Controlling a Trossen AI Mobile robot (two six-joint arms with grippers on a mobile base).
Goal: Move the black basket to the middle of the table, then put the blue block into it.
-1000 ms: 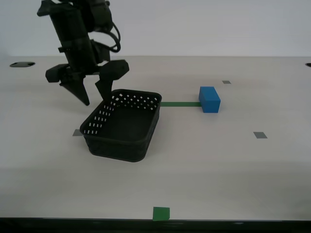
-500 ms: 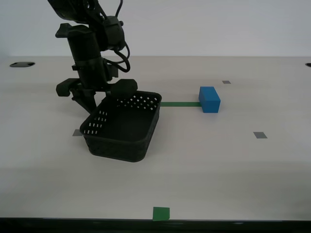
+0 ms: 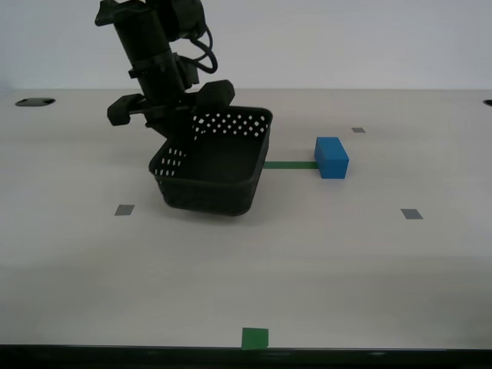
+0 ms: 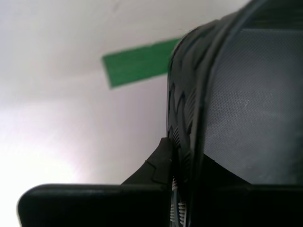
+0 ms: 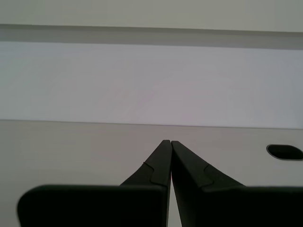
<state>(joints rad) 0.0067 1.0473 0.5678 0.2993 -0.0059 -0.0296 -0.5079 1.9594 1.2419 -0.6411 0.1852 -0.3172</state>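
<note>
Exterior view, my second hand (image 3: pixel 183 129) clamped on black basket (image 3: pixel 215 163) wall

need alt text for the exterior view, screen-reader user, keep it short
My second gripper is clamped on the rim of the black basket and holds it tilted above the off-white table. The blue block sits apart on the exterior view's right, at the end of a green tape strip.
</note>
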